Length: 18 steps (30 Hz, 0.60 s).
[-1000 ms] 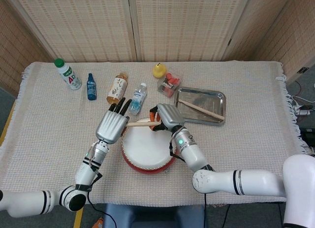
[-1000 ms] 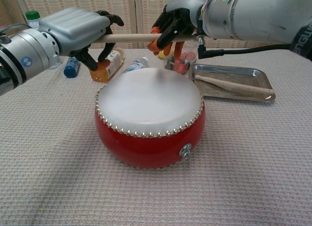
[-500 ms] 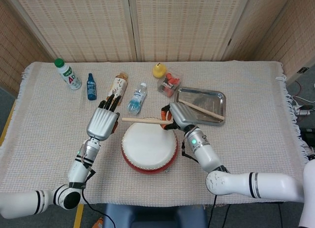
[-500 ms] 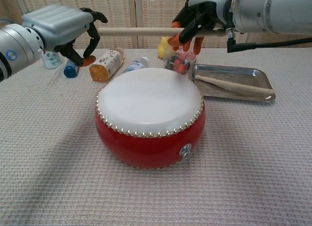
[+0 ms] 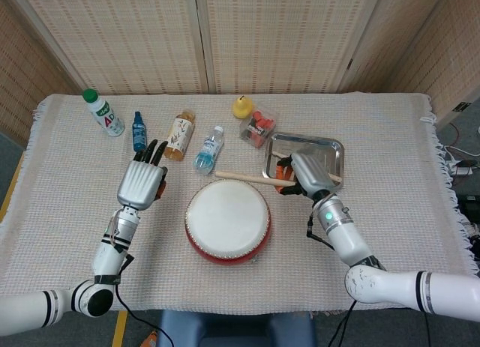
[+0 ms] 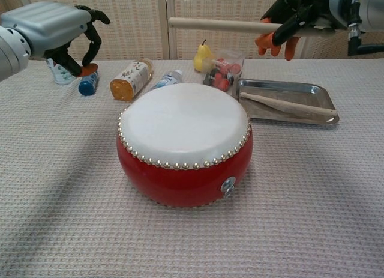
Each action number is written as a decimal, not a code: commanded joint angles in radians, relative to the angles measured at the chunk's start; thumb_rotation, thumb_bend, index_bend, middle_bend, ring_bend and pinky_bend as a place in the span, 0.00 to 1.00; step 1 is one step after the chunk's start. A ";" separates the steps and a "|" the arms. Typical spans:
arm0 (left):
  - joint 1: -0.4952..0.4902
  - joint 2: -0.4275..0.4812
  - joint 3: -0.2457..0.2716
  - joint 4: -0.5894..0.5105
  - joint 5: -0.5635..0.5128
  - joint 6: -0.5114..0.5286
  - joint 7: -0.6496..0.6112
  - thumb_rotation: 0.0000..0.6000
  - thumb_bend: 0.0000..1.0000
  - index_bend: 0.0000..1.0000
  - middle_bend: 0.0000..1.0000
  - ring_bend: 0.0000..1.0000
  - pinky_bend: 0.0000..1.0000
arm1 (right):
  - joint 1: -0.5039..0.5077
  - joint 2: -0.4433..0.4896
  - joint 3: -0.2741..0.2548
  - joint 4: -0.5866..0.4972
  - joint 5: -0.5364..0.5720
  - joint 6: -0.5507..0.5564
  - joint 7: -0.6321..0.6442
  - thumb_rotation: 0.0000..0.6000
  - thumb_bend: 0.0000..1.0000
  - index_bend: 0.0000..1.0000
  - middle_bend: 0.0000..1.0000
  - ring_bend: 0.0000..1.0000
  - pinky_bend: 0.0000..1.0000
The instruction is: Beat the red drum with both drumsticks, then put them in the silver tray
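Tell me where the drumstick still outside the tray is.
The right hand holds the drumstick level in the air, between the red drum and the silver tray, beyond the drum's far edge.

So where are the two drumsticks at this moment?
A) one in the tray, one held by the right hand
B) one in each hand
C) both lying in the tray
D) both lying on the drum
A: one drumstick lies in the tray, and the right hand grips the other drumstick in the air; the left hand holds nothing.
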 commanded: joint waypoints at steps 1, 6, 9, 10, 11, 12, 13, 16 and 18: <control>0.009 0.008 0.005 -0.002 0.010 0.009 -0.011 1.00 0.38 0.00 0.04 0.02 0.24 | -0.026 0.017 -0.021 0.036 -0.015 -0.030 0.026 1.00 0.72 0.91 0.53 0.52 0.58; 0.024 0.021 0.011 -0.002 0.020 0.017 -0.022 1.00 0.38 0.00 0.04 0.02 0.24 | -0.055 0.011 -0.052 0.134 -0.036 -0.092 0.068 1.00 0.72 0.91 0.53 0.52 0.58; 0.033 0.026 0.015 -0.001 0.023 0.022 -0.030 1.00 0.38 0.00 0.04 0.02 0.24 | -0.064 -0.014 -0.081 0.229 -0.051 -0.146 0.084 1.00 0.72 0.91 0.53 0.52 0.58; 0.036 0.027 0.016 -0.001 0.025 0.024 -0.032 1.00 0.38 0.00 0.04 0.02 0.24 | -0.066 -0.024 -0.087 0.259 -0.056 -0.159 0.089 1.00 0.72 0.91 0.53 0.52 0.58; 0.038 0.028 0.016 0.000 0.025 0.025 -0.034 1.00 0.38 0.01 0.04 0.02 0.24 | -0.067 -0.036 -0.094 0.290 -0.061 -0.172 0.093 1.00 0.72 0.91 0.53 0.52 0.58; 0.041 0.029 0.016 0.000 0.025 0.026 -0.037 1.00 0.38 0.01 0.04 0.02 0.24 | -0.068 -0.052 -0.100 0.331 -0.069 -0.193 0.101 1.00 0.73 0.91 0.53 0.52 0.58; 0.043 0.030 0.016 0.000 0.025 0.026 -0.039 1.00 0.38 0.01 0.04 0.02 0.24 | -0.069 -0.064 -0.102 0.362 -0.074 -0.209 0.111 1.00 0.73 0.91 0.53 0.52 0.58; 0.048 0.034 0.016 0.003 0.022 0.027 -0.039 1.00 0.39 0.00 0.04 0.02 0.24 | -0.068 -0.106 -0.109 0.467 -0.101 -0.251 0.131 1.00 0.73 0.91 0.53 0.52 0.58; 0.051 0.037 0.015 0.004 0.019 0.027 -0.041 1.00 0.38 0.00 0.04 0.01 0.24 | -0.067 -0.131 -0.113 0.529 -0.119 -0.270 0.140 1.00 0.74 0.91 0.53 0.52 0.58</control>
